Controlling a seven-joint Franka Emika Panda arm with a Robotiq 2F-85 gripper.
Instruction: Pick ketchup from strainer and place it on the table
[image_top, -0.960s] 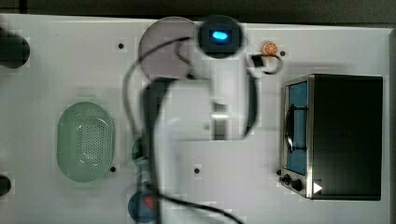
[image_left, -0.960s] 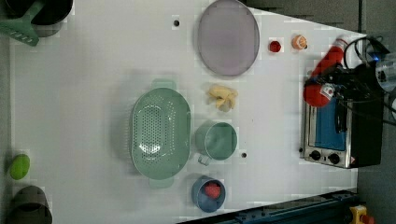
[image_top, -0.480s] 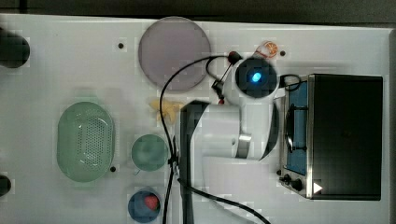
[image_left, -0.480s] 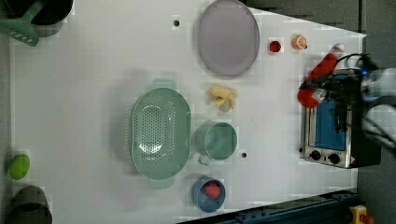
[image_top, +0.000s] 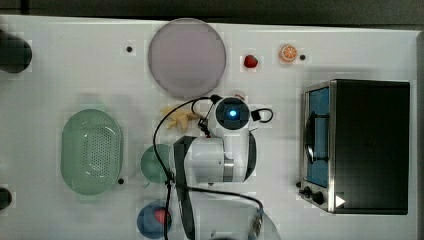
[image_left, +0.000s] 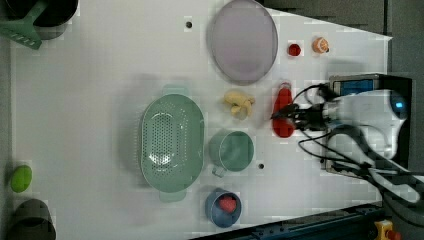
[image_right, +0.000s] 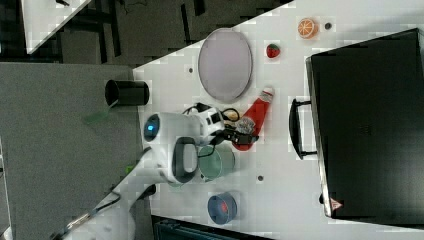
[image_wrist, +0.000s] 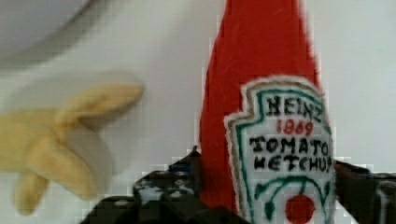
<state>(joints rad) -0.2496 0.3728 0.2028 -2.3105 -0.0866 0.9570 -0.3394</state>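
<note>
I've got the ketchup (image_left: 283, 111) pinched in the gripper (image_left: 286, 114), fingers either side of its lower body. In the left view it lies long against the table (image_left: 100, 70), cap toward the grey plate (image_left: 243, 40), between the banana (image_left: 238, 103) and the oven (image_left: 358, 86). I can't tell whether it touches the tabletop. On the wrist camera the label (image_wrist: 285, 149) reads Heinz Tomato Ketchup, with dark fingers (image_wrist: 163, 189) flanking the bottle and the banana just beside it. The strainer (image_left: 171, 141) sits well apart at the left view's left, nothing inside it. The green cup (image_left: 231, 150) is next to it, the blue cup (image_left: 222, 207) holds something red. From the top view, the arm (image_top: 215, 155) covers the bottle.
</note>
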